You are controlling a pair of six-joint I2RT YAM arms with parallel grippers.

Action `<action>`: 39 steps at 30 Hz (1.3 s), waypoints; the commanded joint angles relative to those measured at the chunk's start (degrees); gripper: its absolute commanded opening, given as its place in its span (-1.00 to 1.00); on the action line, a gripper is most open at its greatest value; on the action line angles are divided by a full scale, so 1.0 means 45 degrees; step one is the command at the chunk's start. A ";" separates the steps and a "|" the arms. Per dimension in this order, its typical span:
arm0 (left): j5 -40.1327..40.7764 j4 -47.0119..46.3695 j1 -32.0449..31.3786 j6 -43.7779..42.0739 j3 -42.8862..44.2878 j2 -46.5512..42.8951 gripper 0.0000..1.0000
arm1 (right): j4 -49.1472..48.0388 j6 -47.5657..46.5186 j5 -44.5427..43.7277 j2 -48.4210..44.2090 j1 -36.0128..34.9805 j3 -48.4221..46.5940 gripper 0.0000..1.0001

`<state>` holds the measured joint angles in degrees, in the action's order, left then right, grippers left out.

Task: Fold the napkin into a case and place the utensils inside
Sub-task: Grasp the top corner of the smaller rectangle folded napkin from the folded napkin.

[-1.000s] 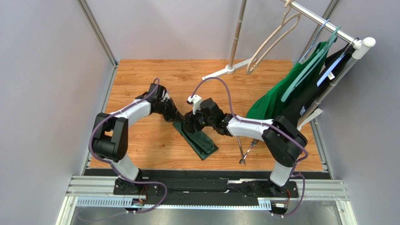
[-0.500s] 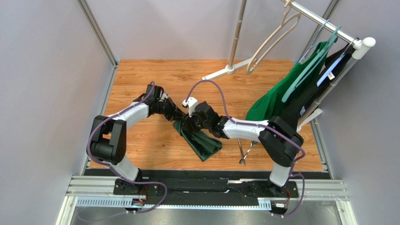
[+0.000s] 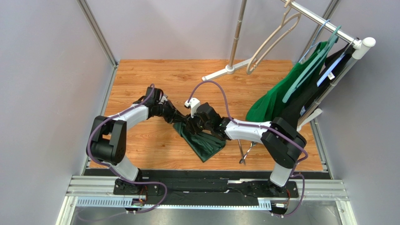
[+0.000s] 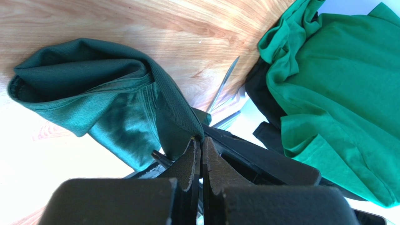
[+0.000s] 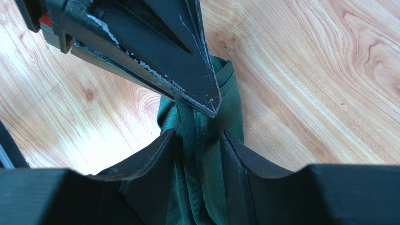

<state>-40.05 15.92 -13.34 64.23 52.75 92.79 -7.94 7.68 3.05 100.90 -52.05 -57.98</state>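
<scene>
"Now that the right gripper [image 3: 189, 125] is beside the left gripper [image 3: 180, 120], what has it done to the soft dark forest-green cloth napkin [image 3: 205, 143]?"

"It has loosened it. A second ago the cloth lay as a narrow, tidy strip. Now its near end has fanned out wider toward the right arm, and its far end is bunched where the two sets of fingers meet."

"So who has hold of what?"

"The left one's jaws are pressed tight together, with a fold of the napkin running right into their tips, so I read it as pinching that edge. The right one's fingers [image 5: 155, 159] stand half apart, astride a gathered rope of cloth that fills the gap between them. It is not gripped yet."

"And the two slim silver metal utensils [image 3: 246, 151]?"

"They have not moved. They lie on the light wooden tabletop [image 3: 141, 79] beside the right arm, near the cloth's spread corner but not touching it. The bright green garment [image 3: 277, 101] hanging at the right is no part of this."

"What does that mean for the job?"

"My guess is that the fold is being reworked, or a pocket is being opened at the far end. No flat case with a clean diagonal flap shows yet, so the folding is unfinished and the cutlery must wait. Pulling two ways on bunched cloth could undo the layers already made."
</scene>
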 commanded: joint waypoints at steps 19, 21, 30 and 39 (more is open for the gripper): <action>0.3193 0.1573 0.0153 -0.4681 0.0503 -0.1634 0.36 | 0.0222 0.1925 0.0651 0.1209 0.0122 -0.1120 -1.00; 0.4730 0.2278 -0.0022 -0.5267 0.0543 -0.2492 0.37 | 0.0339 0.2140 0.0572 0.1307 0.0122 -0.1218 -1.00; 0.7242 0.3005 -0.1935 -0.6147 0.0288 -0.3514 -0.75 | 0.0906 0.3017 0.0690 0.1406 0.0317 -0.1336 -1.00; 0.8586 0.2770 -0.3284 -0.5855 0.0366 -0.2145 -0.70 | 0.0770 0.3605 0.1002 0.0976 0.0669 -0.1003 -1.00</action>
<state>-5.93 28.95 -26.59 38.61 53.19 83.07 -3.44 21.69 6.57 107.04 -49.60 -62.63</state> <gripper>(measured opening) 0.136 0.015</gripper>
